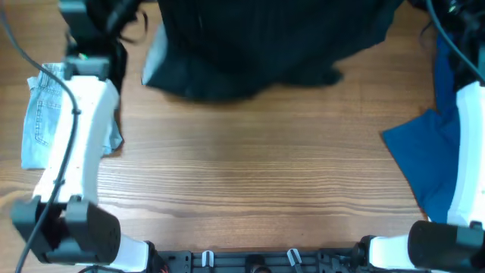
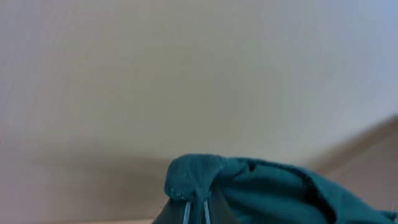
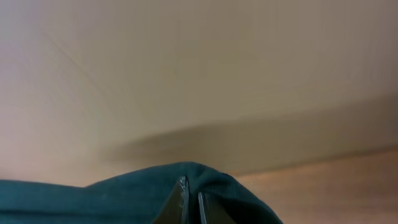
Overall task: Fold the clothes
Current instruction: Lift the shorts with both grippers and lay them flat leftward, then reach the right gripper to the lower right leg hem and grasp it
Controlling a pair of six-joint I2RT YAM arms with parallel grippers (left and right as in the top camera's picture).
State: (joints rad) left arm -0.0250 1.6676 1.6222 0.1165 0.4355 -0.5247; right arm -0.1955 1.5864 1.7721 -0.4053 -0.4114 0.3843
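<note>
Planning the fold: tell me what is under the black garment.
Only wooden table shows beside the black garment; whatever lies beneath it is covered by the cloth.

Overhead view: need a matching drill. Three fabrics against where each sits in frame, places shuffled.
Things:
1. black garment
2. denim shorts
3. royal-blue fabric

Places:
A. right side of the table
B. left side of the table
C. top centre, at the far edge

Pairs: 1-C, 2-B, 3-A
</note>
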